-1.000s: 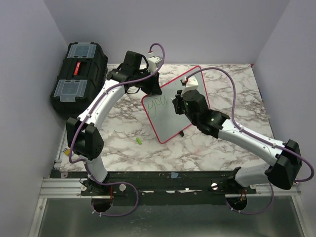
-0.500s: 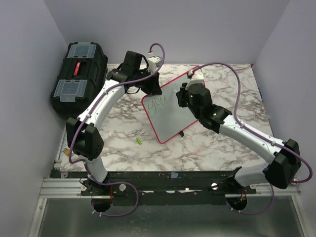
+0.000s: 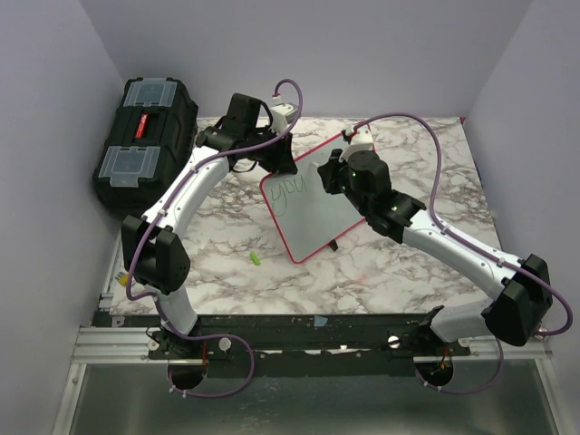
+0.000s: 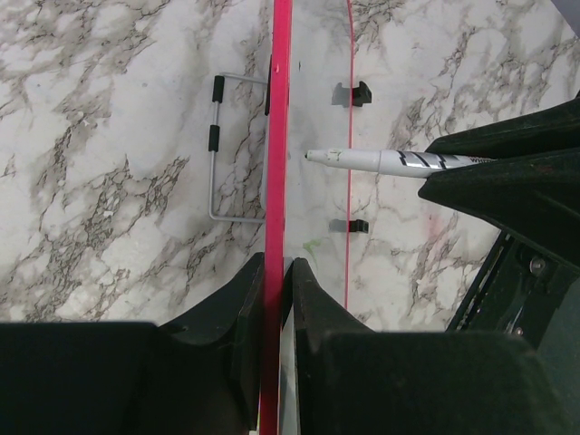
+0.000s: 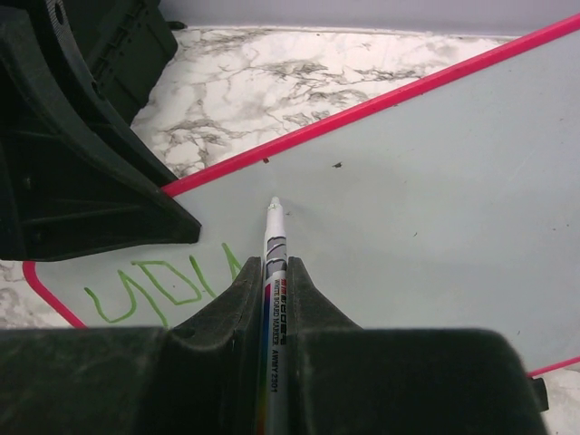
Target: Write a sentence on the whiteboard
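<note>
Propped tilted right of toolbox point(image 3: 145, 136): whiteboard point(image 3: 317, 213), green "you" lettering point(image 3: 292, 190) on it. Likely light, stiff, slick; best pinched at red frame point(image 4: 281, 136). Clamped on frame: left gripper point(image 4: 276, 267); clenched on marker point(image 5: 274, 231): right gripper point(image 5: 274, 270).

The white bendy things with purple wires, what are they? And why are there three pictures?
They are two robot arms, a left arm and a right arm, mounted on a metal frame in front of a marble table. The big picture looks down from above. The other two pictures come from little cameras on the wrists, each looking past its own claw. The left claw pinches the pink edge of a whiteboard to hold it. The right claw grips a whiteboard marker with its tip pointing at the board, next to a green word that looks like "you". A black toolbox sits at the far left.
</note>
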Robot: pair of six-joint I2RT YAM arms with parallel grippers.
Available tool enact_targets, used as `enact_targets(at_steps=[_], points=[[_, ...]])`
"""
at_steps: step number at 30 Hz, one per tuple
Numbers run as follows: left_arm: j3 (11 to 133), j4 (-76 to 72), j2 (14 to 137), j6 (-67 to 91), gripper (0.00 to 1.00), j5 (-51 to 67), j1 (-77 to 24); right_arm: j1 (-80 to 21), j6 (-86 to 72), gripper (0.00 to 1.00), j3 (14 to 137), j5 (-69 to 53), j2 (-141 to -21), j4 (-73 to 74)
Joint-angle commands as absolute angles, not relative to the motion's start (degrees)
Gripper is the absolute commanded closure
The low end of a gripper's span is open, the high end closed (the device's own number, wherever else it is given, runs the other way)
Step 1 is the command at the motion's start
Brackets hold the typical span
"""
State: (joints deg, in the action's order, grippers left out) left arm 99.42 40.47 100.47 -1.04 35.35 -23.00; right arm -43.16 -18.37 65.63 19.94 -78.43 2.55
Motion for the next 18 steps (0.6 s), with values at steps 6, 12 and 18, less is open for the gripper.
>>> enact_targets(at_steps=[6,12,18], points=[[100.9,41.0,98.2,-3.7,1.00,33.5,-23.1,-43.1,-19.2,0.99,67.0,17.6,-79.7,-1.3],[100.8,41.1,98.1,-3.7,1.00,33.6,-23.2,-43.2,-19.3,0.99,66.3,17.7,-80.7,-1.4],[100.6,41.0,98.0,-3.6,1.00,33.7,-23.2,-43.1,-19.8,0.99,65.1,17.9,-80.6,-0.6]])
